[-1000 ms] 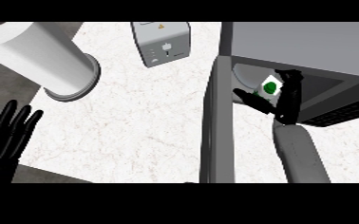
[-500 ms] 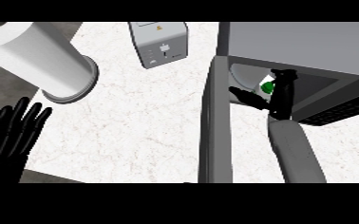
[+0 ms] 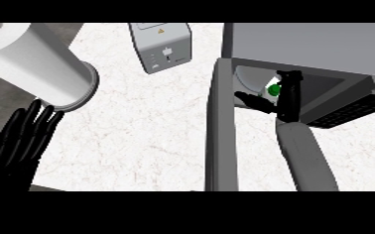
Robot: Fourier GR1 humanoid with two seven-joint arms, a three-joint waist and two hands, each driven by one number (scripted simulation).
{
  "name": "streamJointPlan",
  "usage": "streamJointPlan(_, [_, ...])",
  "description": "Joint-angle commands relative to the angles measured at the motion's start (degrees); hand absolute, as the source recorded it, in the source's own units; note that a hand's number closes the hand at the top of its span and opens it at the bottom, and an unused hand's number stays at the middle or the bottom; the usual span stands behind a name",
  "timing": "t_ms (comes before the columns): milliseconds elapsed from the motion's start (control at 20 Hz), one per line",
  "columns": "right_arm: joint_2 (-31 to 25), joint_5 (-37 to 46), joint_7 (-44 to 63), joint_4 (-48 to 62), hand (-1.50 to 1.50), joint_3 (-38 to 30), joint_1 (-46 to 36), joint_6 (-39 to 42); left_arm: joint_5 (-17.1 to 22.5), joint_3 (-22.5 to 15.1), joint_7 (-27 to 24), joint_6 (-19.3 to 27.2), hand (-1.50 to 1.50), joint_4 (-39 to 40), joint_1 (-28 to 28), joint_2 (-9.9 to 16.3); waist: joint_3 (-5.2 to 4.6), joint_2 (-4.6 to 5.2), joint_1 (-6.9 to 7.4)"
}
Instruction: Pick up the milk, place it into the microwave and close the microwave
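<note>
The milk [image 3: 273, 86], a small white carton with a green dot, is inside the open microwave [image 3: 300, 44] at the right, just past its opening. My right hand [image 3: 287, 99] reaches into the cavity, fingers on the carton's right side and thumb on its lower left, curled round it and hiding much of it. The microwave door [image 3: 222, 129] stands swung open, seen edge-on as a long grey bar left of my right forearm. My left hand [image 3: 26, 134] rests open at the lower left edge, fingers up.
A tall white cylinder [image 3: 44, 67] lies tilted at the upper left. A grey box-shaped appliance [image 3: 161, 47] with a warning label stands at the back middle. The white marbled counter [image 3: 147, 129] spreads between them and the open door.
My right hand has kept the milk in about the same place in the microwave cavity. My left hand has risen slightly at the lower left.
</note>
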Motion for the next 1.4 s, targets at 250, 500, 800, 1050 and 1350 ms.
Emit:
streamJointPlan(250, [-1.9,-4.5,12.6,11.2,-1.5,-3.8,-7.8,7.2,-2.2,-1.8,-0.2,1.5,-1.5,0.1,-0.2,-2.0,0.6,2.12,-0.71])
streamJointPlan(500, [-1.3,-6.1,12.6,12.0,-1.5,-3.3,-7.9,10.7,-3.5,-3.0,0.2,0.7,-1.5,1.2,0.1,-1.5,0.52,1.43,-2.88])
streamJointPlan(800, [0.3,-9.5,9.2,12.8,-1.5,-2.9,-5.4,16.7,-5.0,-5.8,-1.0,-0.3,-1.5,3.6,0.6,-2.6,0.54,1.09,-4.6])
streamJointPlan(1050, [1.4,-11.8,8.5,12.6,-1.5,-2.6,-4.1,20.8,-5.6,-8.4,-0.6,-3.0,-1.5,5.5,-0.1,-1.4,0.52,0.65,-6.2])
streamJointPlan(1350, [0.3,-13.1,7.7,12.5,-1.5,-2.5,-2.6,24.9,-9.0,-12.8,0.1,-5.1,1.5,9.6,-3.9,-0.6,0.49,0.49,-8.23])
